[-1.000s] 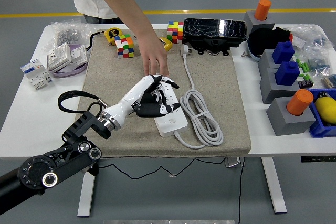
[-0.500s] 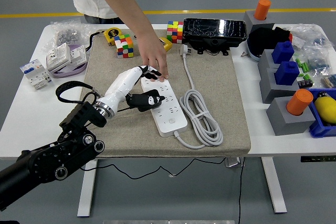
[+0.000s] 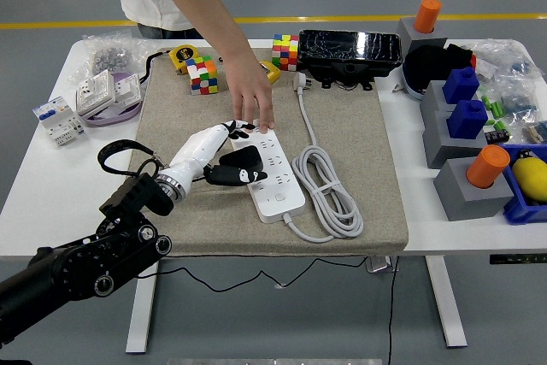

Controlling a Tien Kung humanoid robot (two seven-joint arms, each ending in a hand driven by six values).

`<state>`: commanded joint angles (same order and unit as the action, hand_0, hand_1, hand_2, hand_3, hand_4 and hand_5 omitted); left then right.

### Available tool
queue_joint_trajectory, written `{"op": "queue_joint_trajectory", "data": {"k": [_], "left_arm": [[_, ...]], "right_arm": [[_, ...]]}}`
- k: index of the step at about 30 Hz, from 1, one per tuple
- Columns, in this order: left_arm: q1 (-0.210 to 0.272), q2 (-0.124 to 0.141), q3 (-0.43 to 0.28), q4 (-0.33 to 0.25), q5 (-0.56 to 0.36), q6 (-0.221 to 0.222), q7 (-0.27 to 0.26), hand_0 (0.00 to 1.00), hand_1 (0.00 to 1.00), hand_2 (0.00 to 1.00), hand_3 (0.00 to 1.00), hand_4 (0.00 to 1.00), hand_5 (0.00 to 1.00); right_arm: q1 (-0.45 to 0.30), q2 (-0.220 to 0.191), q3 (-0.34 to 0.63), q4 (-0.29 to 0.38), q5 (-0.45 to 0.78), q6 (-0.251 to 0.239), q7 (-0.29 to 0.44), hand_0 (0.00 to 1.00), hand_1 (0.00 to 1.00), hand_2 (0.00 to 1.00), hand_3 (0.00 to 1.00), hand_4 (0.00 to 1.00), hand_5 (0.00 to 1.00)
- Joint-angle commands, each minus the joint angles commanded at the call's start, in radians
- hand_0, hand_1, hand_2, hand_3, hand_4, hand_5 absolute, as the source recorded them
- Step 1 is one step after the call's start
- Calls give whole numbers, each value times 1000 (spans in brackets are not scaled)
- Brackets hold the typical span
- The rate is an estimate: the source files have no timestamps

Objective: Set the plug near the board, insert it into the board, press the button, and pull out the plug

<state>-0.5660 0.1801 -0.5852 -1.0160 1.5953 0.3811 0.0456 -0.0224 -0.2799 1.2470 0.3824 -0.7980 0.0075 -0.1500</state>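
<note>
Now left hand fingers curled on black plug; board long axis runs near-right to far-left.

the person's hand covers the power strip's far end; the left hand hides its left side.

Power strip: white, long, lying flat on the mat, running diagonally from far left to near right; far end under a person's fingers.
Button: near end of strip, state not discernible.
Plug: black, held in robot hand, at strip's left edge.
</note>
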Motion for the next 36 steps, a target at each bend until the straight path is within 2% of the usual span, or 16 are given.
{"op": "queue_joint_trajectory", "data": {"k": [3,4,9,10,15,16,27,32,36], "left_arm": [[-5,-4,12,15,-8,15,-9,554,586,537,610,953,208],[-6,-5,14,18,-9,18,-11,441,428,459,540,776,71],[-17,-14,27,45,20,46,-30,441,428,459,540,776,71],[-18,-15,28,48,30,50,-30,379,372,412,523,646,2],[-19,-16,30,54,48,55,-18,379,372,412,523,646,2],[-20,-16,29,54,46,57,-22,352,352,396,515,631,2],[-14,0,14,31,-34,82,-133,344,349,388,512,623,2],[11,18,-28,13,-29,85,-156,343,347,379,509,615,2],[30,30,-60,37,-27,93,-172,342,348,379,511,613,2]], "right_arm": [[-1,0,1,0,0,0,0,575,635,623,549,889,419],[-1,-1,1,0,0,0,0,574,635,623,550,889,419],[0,-2,-2,0,1,0,0,574,635,623,550,889,419],[1,-2,-3,1,1,0,0,574,635,623,549,889,420],[0,-3,-7,0,1,0,0,574,635,623,549,889,420],[1,-4,-7,0,1,0,0,574,635,623,549,889,420],[4,-7,-8,0,1,1,0,576,635,623,550,889,421],[4,-7,-12,1,0,1,0,575,634,623,550,890,422],[1,-6,-12,1,0,0,0,575,635,623,550,890,422]]}}
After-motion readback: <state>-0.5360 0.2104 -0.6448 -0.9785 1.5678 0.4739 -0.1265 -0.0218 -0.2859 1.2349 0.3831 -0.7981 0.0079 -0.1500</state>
